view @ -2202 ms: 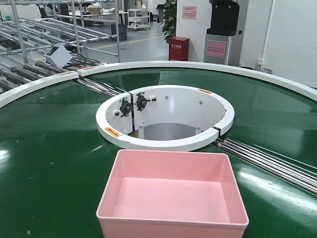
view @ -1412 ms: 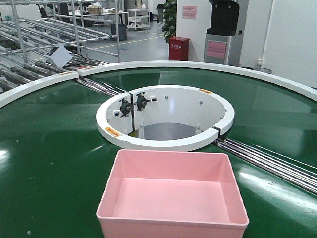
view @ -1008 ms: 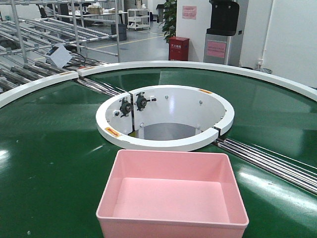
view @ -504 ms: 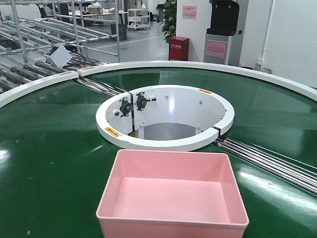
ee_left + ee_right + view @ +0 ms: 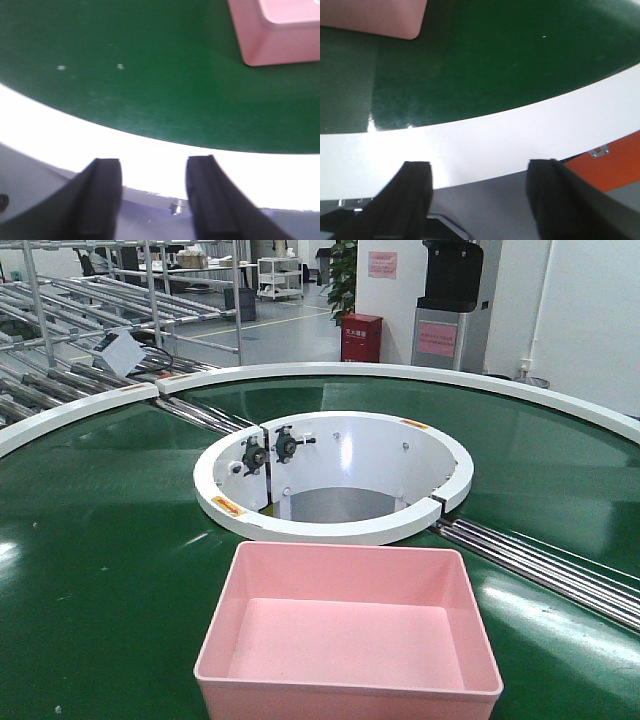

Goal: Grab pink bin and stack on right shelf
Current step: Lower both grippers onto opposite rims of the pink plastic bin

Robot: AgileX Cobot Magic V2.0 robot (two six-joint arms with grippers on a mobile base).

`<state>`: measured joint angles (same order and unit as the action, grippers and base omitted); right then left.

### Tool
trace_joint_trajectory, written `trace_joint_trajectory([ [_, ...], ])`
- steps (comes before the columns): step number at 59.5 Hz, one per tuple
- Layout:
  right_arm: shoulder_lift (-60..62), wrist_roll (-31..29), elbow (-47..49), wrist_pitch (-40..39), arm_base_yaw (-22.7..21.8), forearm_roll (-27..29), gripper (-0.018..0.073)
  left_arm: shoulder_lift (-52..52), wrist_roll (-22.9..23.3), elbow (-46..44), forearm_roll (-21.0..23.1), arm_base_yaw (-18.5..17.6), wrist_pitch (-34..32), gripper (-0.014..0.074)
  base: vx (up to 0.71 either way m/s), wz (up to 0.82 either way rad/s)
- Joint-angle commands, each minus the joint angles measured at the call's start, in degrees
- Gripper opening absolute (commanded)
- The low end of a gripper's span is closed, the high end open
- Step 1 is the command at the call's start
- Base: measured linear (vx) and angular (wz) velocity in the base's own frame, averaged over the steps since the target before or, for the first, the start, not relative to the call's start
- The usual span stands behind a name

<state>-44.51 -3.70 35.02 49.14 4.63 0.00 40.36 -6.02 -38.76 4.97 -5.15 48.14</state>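
Nothing done yet: pink bin [image 5: 348, 635] is seen untouched on the near part of the green belt [image 5: 100, 540], left fingers [image 5: 102, 195] and right fingers [image 5: 410, 195] are held apart, empty, short of it; grab and shelf stacking are left.

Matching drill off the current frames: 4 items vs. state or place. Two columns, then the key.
Column 1
1. pink bin
2. left claw
3. right claw
4. white ring

Column 2
A. open, orange panel at the right of its view
B. empty, resting on the green belt
C. open, pink corner at the upper right of its view
D. encircles the round opening in the middle of the belt

Pairs: 1-B; 2-C; 3-A; 4-D
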Motion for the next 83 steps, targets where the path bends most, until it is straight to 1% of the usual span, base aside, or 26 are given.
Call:
trace_joint_trajectory([
  [1, -2.71, -1.68, 3.46, -1.67, 1.89, 0.36, 0.0611, 3.12, -2.04, -3.85, 1.66, -3.19, -2.92, 0.0570, 0.00, 0.00],
  [5, -5.37, -1.68, 5.79, -0.50, 3.17, 0.00, 0.0646, 6.35, -2.91, -5.88, 1.59, -6.02, -2.43, 0.0592, 0.00, 0.00],
  [12, -10.32, -1.85, 10.58, 1.79, 4.31, 0.00, 0.0644, 12.32, -3.33, -9.52, 1.59, -10.24, -1.50, 0.0594, 0.00, 0.00],
  [16, -14.07, -1.85, 13.67, 2.84, 4.31, 0.00, 0.0630, 16.77, -3.68, -11.76, 1.55, -12.16, -1.42, 0.0594, 0.00, 0.00],
  [17, -18.85, -2.16, 18.17, 3.62, 4.31, 0.63, 0.0605, 22.41, -4.79, -15.33, 1.55, -14.23, -1.54, 0.0594, 0.00, 0.00],
  [23, -24.18, -4.58, 23.57, 4.25, 4.31, 1.32, 0.0572, 28.57, -5.54, -20.23, 1.47, -16.08, -1.57, 0.0594, 0.00, 0.00],
  [35, -34.52, -9.71, 33.65, 8.34, 4.31, 4.97, 0.0537, 40.02, -5.71, -30.50, 1.49, -16.68, -1.10, 0.0594, 0.00, 0.00],
  [47, -42.45, -9.31, 42.35, 11.56, 7.05, 5.29, 0.0536, 49.62, -2.03, -41.52, 1.49, -16.68, 3.64, 0.0594, 0.00, 0.00],
  [51, -44.67, -7.18, 45.01, 11.90, 7.61, 5.32, 0.0536, 52.49, -0.92, -44.91, 1.44, -16.68, 5.34, 0.0594, 0.00, 0.00],
  [59, -49.24, -0.61, 50.24, 12.45, 7.32, 4.66, 0.0536, 57.79, 1.14, -50.92, 1.31, -16.57, 6.41, 0.0594, 0.00, 0.00],
  [62, -50.96, 1.86, 51.99, 12.57, 7.32, 4.42, 0.0536, 59.66, 3.08, -53.26, 1.28, -16.50, 6.54, 0.0594, 0.00, 0.00],
  [69, -55.34, 4.59, 55.96, 13.01, 7.32, 4.38, 0.0536, 64.15, 7.82, -57.00, -0.08, -16.50, 6.29, 0.0594, 0.00, 0.00],
  [78, -60.75, 8.95, 61.43, 13.79, 7.32, 2.74, 0.0534, 69.15, 11.82, -61.16, -1.83, -16.50, 6.28, 0.0594, 0.00, 0.00],
  [83, -63.89, 10.93, 64.43, 14.49, 7.32, 1.66, 0.0535, 71.67, 15.07, -62.88, -4.17, -16.50, 6.23, 0.0594, 0.00, 0.00],
])
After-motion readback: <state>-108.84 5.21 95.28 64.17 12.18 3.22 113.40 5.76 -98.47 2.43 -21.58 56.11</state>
